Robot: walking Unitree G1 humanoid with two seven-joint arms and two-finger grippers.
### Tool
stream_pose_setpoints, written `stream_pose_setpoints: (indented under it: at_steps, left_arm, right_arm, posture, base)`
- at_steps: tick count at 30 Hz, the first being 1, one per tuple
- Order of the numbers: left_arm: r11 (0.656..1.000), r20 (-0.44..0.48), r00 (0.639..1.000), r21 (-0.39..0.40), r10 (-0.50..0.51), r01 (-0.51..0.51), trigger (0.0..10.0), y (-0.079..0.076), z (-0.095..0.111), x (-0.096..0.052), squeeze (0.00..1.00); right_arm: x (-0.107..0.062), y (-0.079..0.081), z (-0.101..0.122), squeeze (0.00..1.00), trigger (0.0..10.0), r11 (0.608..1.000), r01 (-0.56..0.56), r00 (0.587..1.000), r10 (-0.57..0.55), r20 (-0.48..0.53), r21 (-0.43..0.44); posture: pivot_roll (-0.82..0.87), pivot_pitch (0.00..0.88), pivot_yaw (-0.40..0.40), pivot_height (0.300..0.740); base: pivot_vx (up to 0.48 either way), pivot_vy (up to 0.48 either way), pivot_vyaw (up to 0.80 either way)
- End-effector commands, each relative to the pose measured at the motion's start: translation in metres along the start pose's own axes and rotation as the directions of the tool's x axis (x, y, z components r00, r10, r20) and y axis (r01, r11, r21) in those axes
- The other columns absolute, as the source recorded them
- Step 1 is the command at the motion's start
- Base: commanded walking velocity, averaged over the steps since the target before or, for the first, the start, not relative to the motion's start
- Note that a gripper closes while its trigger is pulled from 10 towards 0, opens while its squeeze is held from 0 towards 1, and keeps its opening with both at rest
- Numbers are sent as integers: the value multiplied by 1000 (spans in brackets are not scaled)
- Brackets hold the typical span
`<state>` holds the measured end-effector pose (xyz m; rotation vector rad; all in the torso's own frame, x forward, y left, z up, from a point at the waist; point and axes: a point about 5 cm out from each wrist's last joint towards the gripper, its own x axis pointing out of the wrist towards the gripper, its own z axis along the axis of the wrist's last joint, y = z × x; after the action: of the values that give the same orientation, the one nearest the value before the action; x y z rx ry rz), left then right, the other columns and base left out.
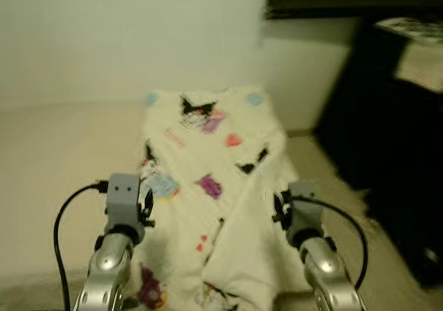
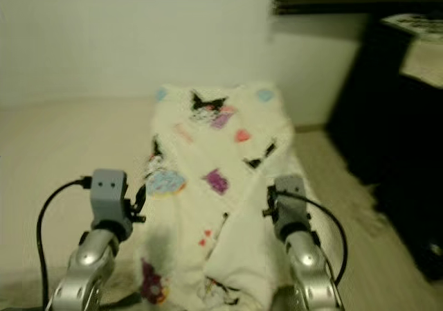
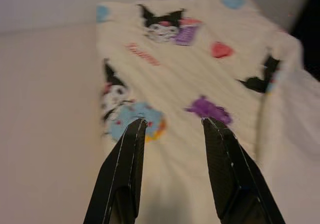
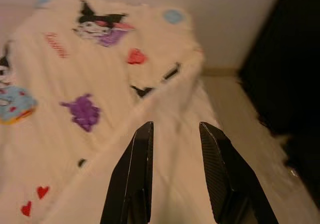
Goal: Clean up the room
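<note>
Folding seems to be starting: the blanket [image 1: 214,186] is lying spread on the bed [image 1: 62,152], both pincers, left [image 3: 172,129] and right [image 4: 175,134], are hovering parted and empty, likely needing to descend onto its edges.

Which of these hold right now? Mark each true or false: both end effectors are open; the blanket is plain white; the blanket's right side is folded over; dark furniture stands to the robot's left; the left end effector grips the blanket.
1. Both end effectors are open. True: left end effector and right end effector show gaps.
2. The blanket is plain white. False: it carries cartoon prints.
3. Its right side is folded over. True.
4. Dark furniture stands to the robot's left. False: it stands on the right.
5. The left end effector grips the blanket. False: it is open above it.
</note>
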<state>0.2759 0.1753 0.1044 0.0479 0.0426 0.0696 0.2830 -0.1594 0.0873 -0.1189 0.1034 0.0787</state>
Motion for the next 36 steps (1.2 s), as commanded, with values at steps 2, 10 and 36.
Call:
stream_pose_setpoints:
  at_steps: [2,10,36]
  left_arm:
    - [1000,-18,1000,6,13,-13,10000,4,-5,-3,0]
    - [1000,-22,999,6,25,-25,10000,5,-5,-5,0]
    - [996,-43,995,17,94,-93,10000,11,-8,-4,0]
  right_arm:
    - [-2,5,-3,0,10000,999,-24,1000,25,-19,24]
    - [-1,7,-3,0,10000,999,-49,999,49,-16,5]
    - [4,8,2,0,10000,998,-67,998,67,1,0]
  posture:
    - [-81,134,10,740]
    - [-77,133,6,740]
    - [-78,115,3,740]
  base:
    - [0,0,-800]
    - [0,0,-200]
    - [0,0,0]
